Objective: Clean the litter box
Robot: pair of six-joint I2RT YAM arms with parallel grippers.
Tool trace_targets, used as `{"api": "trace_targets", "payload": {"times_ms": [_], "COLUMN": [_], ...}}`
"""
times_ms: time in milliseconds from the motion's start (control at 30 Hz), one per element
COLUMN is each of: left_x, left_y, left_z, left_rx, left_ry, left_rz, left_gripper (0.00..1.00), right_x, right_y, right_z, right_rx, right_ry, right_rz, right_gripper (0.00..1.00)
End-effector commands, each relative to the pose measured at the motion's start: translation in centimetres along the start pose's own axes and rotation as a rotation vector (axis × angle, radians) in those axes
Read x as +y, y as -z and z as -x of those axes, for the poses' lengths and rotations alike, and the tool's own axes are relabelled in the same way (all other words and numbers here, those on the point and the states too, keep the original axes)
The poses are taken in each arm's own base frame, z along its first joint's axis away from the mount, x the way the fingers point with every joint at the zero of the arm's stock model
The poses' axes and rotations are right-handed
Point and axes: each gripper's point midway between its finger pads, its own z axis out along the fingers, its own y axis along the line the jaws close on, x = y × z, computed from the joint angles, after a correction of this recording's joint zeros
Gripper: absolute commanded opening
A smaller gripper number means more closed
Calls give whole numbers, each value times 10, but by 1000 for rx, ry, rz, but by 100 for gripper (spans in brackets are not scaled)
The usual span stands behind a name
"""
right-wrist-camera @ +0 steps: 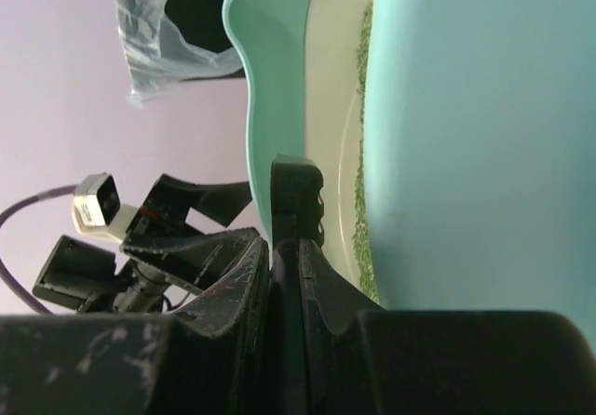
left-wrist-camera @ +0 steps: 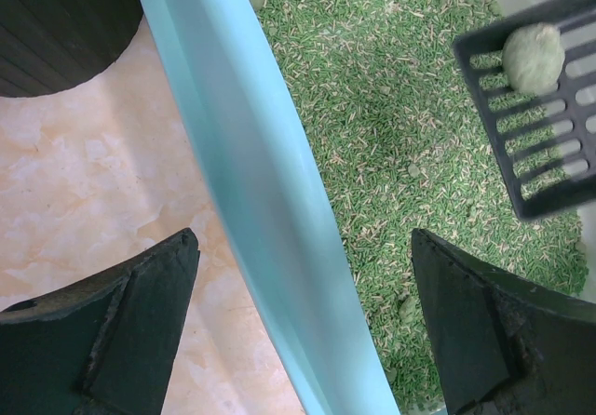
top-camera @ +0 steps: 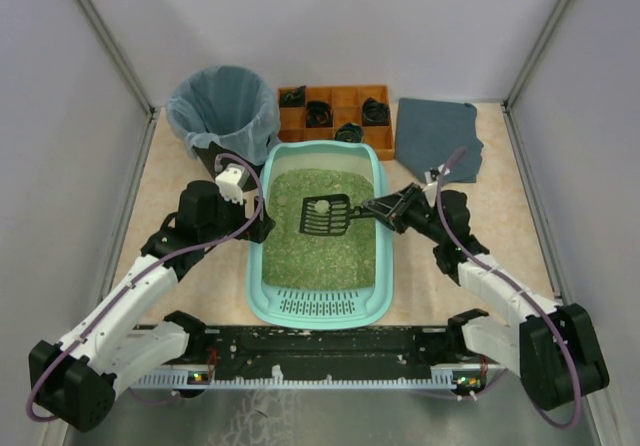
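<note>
Litter (top-camera: 320,251), green and granular, fills the litter box (top-camera: 318,307), a light-teal tray that sits in the middle of the desk (top-camera: 415,286) between the two arms, with its slotted lip at the near end. The right claw (top-camera: 386,209) reaches in over the box's right wall and is clamped on the handle of a black slotted scoop (top-camera: 325,216). The scoop's blade is above the litter near the far half of the box. One pale greenish clump (top-camera: 320,206) rests on the blade. In the right wrist view the two fingers (right-wrist-camera: 233,275) press together on the narrow black handle, with the teal wall close beside them. The left claw (left-wrist-camera: 305,238) has its fingers spread wide apart and holds nothing; it straddles the box's left wall, one finger over the bare desk outside and the other over the litter inside. Behind the box, at the back left, stands a black bin (top-camera: 215,116) lined with a clear bag. An orange compartmented tray (top-camera: 345,98) lies just beyond the box's far end, and a dark grey cloth (top-camera: 435,136) lies at the back right.
</note>
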Motion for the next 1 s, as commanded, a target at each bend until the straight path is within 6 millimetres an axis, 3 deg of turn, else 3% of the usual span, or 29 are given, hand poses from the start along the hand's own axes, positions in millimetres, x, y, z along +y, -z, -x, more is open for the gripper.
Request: {"api": "trace_targets", "payload": {"times_ms": [0,167,233,300,333,433,500,533,600,633,767,800,900,967], "left_x": [-2,-2,-3,-3,-2,-2,-2,-3,-4,-3,-2,-2,-4,-3], "left_y": [0,0,-1,0,1,1,0,-1,0,0,1,0,0,1], "left_z": [2,2,2,2,3,3,3,2,1,2,3,3,2,2], "left_rx": [-15,-16,-11,-14,-18,-22,-17,-13,-9,-13,-24,-21,-11,-15], "left_ry": [-17,-17,-17,-17,-18,-18,-18,-17,-17,-17,-18,-18,-17,-16], "left_rz": [-11,-13,-18,-16,-13,-12,-15,-19,-22,-20,-15,-15,-24,-17], "left_gripper": [100,100,100,100,100,100,100,100,100,100,100,100,100,100], "right_x": [25,57,50,28,30,68,82,81,49,42,66,66,37,50], "right_y": [8,-5,0,7,9,2,0,2,9,14,0,0,19,17], "right_z": [25,0,14,27,29,8,-4,2,29,34,4,6,33,26], "right_rx": [-123,45,-39,-139,-160,-34,34,-8,-191,-235,-61,-73,-270,-221], "right_ry": [35,169,141,59,47,149,218,217,94,57,172,173,42,160], "right_rz": [60,141,98,36,63,215,262,247,97,95,191,182,104,140], "right_gripper": [0,0,0,0,0,0,0,0,0,0,0,0,0,0]}}
